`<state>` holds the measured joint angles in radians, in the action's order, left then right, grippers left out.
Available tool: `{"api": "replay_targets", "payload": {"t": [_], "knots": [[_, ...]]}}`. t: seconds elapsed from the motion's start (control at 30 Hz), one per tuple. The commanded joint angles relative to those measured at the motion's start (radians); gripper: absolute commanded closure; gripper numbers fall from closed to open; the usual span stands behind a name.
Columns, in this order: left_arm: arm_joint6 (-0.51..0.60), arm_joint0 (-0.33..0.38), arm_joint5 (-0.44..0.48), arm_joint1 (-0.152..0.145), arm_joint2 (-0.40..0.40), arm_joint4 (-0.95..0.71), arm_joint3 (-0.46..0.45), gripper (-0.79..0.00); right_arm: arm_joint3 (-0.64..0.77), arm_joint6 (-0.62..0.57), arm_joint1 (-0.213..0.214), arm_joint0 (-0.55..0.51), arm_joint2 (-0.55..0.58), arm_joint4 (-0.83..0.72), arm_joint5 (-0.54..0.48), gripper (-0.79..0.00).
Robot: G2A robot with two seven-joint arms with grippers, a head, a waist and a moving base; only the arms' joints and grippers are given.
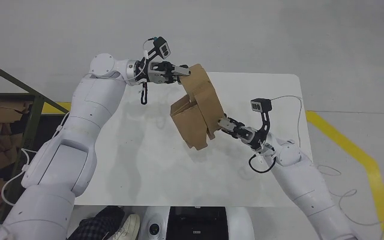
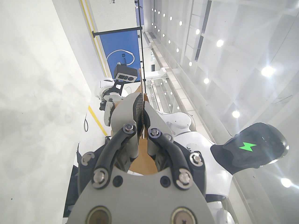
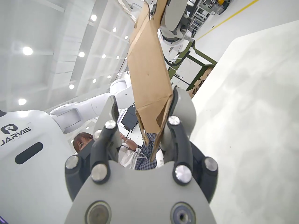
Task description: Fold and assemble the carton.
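Cardboard carton (image 1: 195,108) hangs clear above the desk (image 1: 138,162).
Left hand (image 1: 182,72) pinches its thin edge; right hand (image 1: 218,123) spread round a corner.

Setting was a large robotics test hall: high white ceiling (image 2: 245,19) with rows of round lights (image 2: 219,43), grey floor (image 1: 240,30) marked by a yellow line (image 1: 348,144), white work table (image 1: 150,174), green metal rack (image 3: 203,57) alongside.

A white bench (image 1: 150,174) with rounded corners stands on a pale grey floor (image 1: 252,30). A yellow line (image 1: 350,147) crosses the floor at the right; a dark green metal frame (image 3: 202,55) stands at the left. Overhead, a white ceiling (image 2: 243,17) carries rows of bright round lights (image 2: 219,43).
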<state>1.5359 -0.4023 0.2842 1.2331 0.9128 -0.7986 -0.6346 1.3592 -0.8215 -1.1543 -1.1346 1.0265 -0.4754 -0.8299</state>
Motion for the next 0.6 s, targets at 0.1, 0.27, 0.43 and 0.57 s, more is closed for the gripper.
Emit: {"api": "replay_targets", "payload": {"t": [0.1,0.27,0.43,0.57], "knots": [[0.0,0.0,0.0,0.0,0.0,0.0,0.0,0.0,-0.003,-0.016,-0.001,0.006,-0.002,0.007,0.019,-0.259],[0.0,0.0,0.0,0.0,0.0,0.0,0.0,0.0,-0.002,-0.018,-0.003,0.014,-0.004,0.006,0.053,0.0],[0.0,0.0,0.0,0.0,0.0,0.0,0.0,-0.117,0.003,-0.043,-0.003,0.02,-0.006,-0.008,0.077,0.0],[0.0,0.0,0.0,0.0,0.0,0.0,0.0,-0.785,0.008,-0.067,-0.003,0.024,-0.007,-0.015,0.107,0.0]]}}
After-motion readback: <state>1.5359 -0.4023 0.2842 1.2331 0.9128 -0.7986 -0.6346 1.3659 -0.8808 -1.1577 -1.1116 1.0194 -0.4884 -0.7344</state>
